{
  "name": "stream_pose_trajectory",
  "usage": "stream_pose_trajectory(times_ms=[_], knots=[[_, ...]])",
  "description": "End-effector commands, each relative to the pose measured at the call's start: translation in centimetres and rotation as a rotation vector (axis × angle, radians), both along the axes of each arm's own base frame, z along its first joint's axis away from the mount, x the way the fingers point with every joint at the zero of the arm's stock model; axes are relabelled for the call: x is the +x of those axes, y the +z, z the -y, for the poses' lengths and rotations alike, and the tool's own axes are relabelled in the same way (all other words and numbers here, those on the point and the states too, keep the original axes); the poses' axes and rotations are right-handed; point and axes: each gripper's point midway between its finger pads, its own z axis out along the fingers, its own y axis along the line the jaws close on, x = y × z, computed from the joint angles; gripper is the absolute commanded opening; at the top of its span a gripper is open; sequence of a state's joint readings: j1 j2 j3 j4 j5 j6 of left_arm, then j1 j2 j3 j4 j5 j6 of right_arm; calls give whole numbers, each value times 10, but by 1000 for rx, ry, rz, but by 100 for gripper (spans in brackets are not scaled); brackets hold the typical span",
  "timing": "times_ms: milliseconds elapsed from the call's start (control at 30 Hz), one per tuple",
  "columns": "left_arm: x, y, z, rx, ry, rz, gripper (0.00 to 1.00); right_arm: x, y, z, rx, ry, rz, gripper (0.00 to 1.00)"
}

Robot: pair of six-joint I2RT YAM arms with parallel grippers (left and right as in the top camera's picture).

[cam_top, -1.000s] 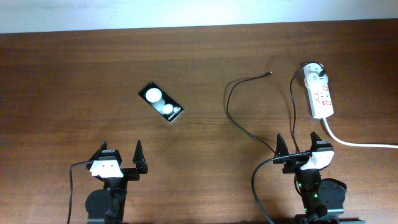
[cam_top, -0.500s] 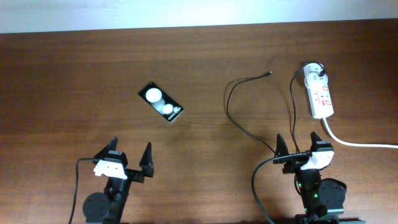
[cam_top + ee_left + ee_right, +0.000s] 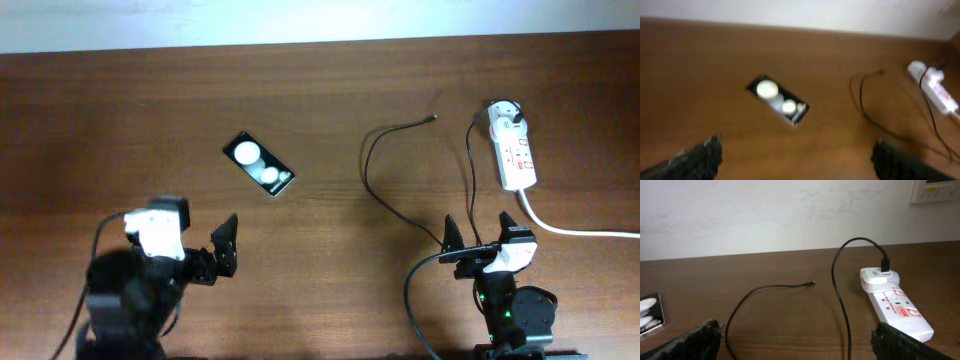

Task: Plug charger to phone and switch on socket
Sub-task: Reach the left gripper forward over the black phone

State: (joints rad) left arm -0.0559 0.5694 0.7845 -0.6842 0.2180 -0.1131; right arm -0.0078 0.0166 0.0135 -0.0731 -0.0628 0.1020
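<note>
2 black-fingered grippers sit at the near edge of the brown wooden table (image 3: 120,100), each with its fingers spread wide apart and nothing between them. The left gripper (image 3: 797,144) is turned at an angle in the overhead view, with only 1 of its fingers (image 3: 226,243) plainly visible there beside its white wrist block; its own camera shows both tips well apart, low in the frame. That camera is blurred, but it looks toward the small flat black rectangular phone (image 3: 259,165), which lies diagonally on the table, face up with 2 white round patches, well ahead of the left gripper and touching nothing else. The right gripper (image 3: 478,220) points straight ahead. The thin black charger cable (image 3: 365,165) curves across the table in front of it and passes close by its left finger. The cable's small connector tip (image 3: 432,118) lies loose on the wood, well apart from the phone and left of the white oblong power-strip socket (image 3: 515,155). The socket rests at the far right, red marks on its face, with a white adapter (image 3: 875,277) seated at its far end and a black plug (image 3: 884,265) in that adapter. A thick white cord (image 3: 570,230) runs from the socket's near end off toward the right edge.
</note>
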Motion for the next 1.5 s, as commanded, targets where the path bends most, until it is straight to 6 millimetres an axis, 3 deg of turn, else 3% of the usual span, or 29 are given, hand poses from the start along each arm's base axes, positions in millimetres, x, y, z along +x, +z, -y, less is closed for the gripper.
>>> stream_pose_trajectory(times_ms=[0,100,233,367,433,533,600,733,800,1033,1267,1467], knots=[[10,15,15,-38,-68,-183,99,0,-3,3,3,-16,-4,99],[-3,-3,48,-167,-236,-386,99,0,-3,3,3,-16,-4,99],[3,-29,50,-184,-234,-520,99,0,-3,3,3,-17,-4,99],[21,-60,5,-126,162,-654,99,0,-3,3,3,-16,-4,99],[31,-52,-3,-80,285,-655,99,0,-3,3,3,-16,-4,99],[65,-32,2,-46,391,-628,99,0,-3,3,3,-16,-4,99],[93,-37,6,-64,457,-657,99,0,-3,3,3,-16,-4,99],[148,-83,21,-69,507,-769,99,0,-3,3,3,-16,-4,99],[166,-108,29,-99,535,-818,99,0,-3,3,3,-16,-4,99],[198,-162,42,-139,552,-848,99,0,-3,3,3,-16,-4,99],[217,-223,46,-117,562,-887,99,0,-3,3,3,-16,-4,99],[224,-247,47,-113,564,-890,99,0,-3,3,3,-16,-4,99]])
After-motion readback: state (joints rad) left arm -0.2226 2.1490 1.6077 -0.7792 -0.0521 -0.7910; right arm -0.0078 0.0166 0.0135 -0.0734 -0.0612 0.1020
